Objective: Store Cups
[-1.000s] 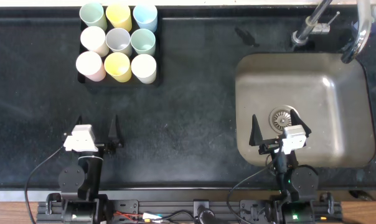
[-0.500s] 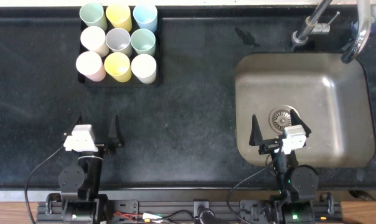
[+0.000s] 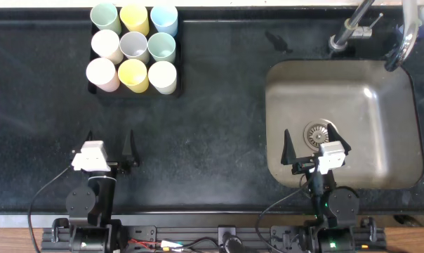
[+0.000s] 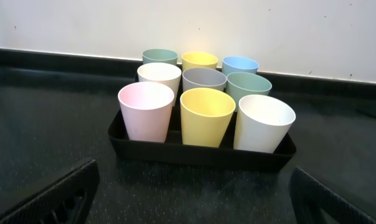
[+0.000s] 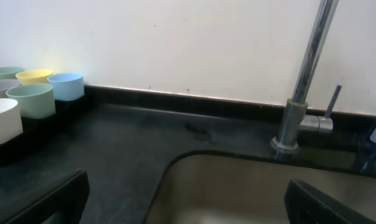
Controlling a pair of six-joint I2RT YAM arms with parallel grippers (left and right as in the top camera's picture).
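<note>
Neatly, cups (image 3: 133, 46) stand upright, mouths up

Kitchen: dark stone worktop (image 3: 219, 126), steel sink (image 3: 380, 151), tap (image 5: 300, 93), white wall (image 5: 188, 43).

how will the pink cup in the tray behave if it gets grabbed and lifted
The pink cup looks like thin plastic, so probably light. Its smooth, tapered wall may slip in a side grip. Packed beside the yellow cup in the tray, it seems unlikely to tip.
</note>
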